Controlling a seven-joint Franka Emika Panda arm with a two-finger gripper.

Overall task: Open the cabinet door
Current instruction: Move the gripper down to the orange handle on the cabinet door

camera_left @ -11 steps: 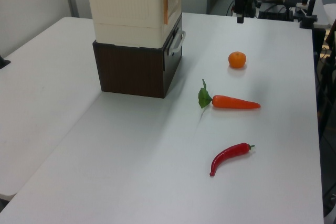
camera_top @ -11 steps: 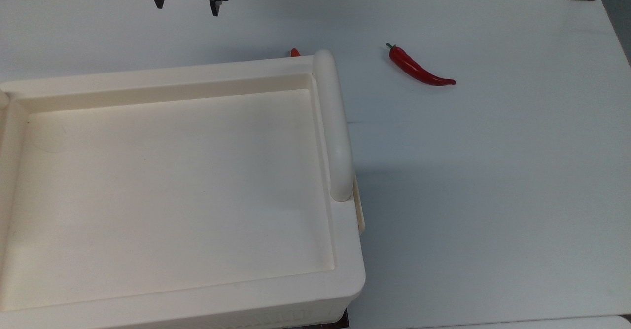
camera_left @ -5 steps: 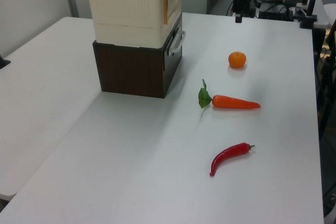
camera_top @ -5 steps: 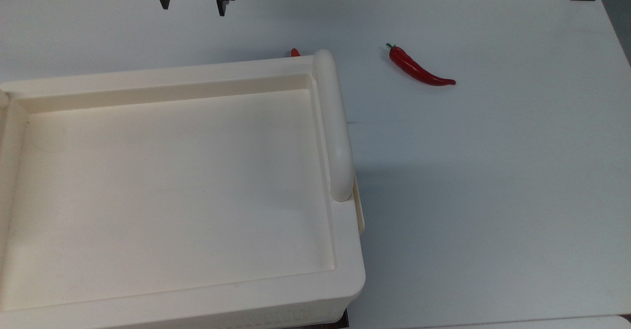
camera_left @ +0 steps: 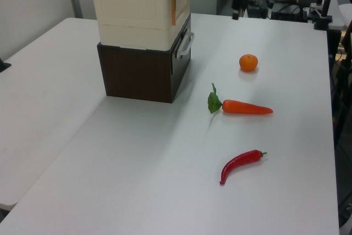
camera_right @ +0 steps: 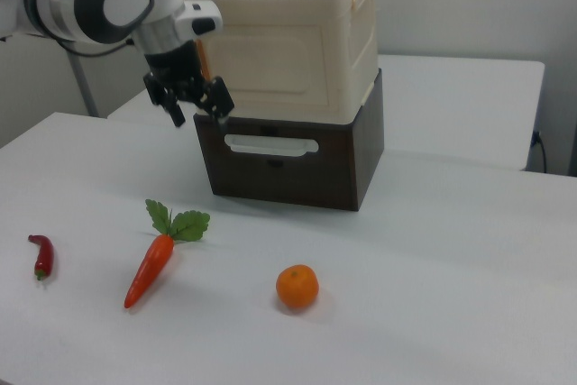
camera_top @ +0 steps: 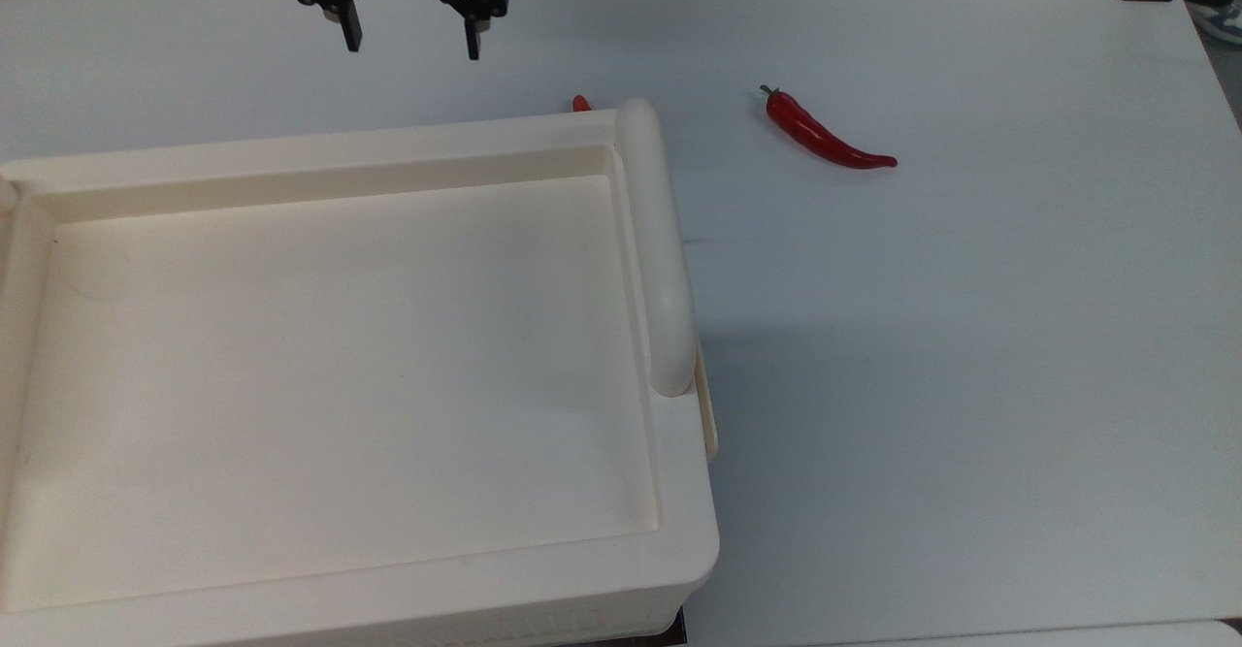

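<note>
**Approach to a closed door, gripper wide and empty**

Cabinet [camera_right: 361, 33] sits raised on a dark brown base [camera_right: 352, 164]. That probably puts its front face at a height the arm can reach from the side, not from above. The cabinet door [camera_right: 279, 60] is the flat recessed panel on the face turned toward the right view's camera. It lies flush with the cabinet body, so the task looks barely begun.

The gripper [camera_right: 194, 110] hangs in front of the cabinet, at the door's edge nearest the right view's left. It does not touch the panel. From above, the gripper [camera_top: 409, 43] is just off the cabinet's far rim, on the side where the door is. Its two fingers are spread wide with nothing between them. That suits a move to close on or hook something thin at the door's free edge. A narrow orange strip [camera_left: 173, 8] runs down that edge and may be the part to grasp.

The carrot [camera_right: 151, 268], the orange [camera_right: 297, 287] and the red pepper [camera_right: 41, 256] lie on the table [camera_right: 451, 250] well apart from the cabinet, on the door's side. The door should have room to swing clear of them, but how far it opens cannot be judged.

The likely risk is the fingers slipping off a shallow edge, or a pull dragging the whole cabinet across its base.
</note>
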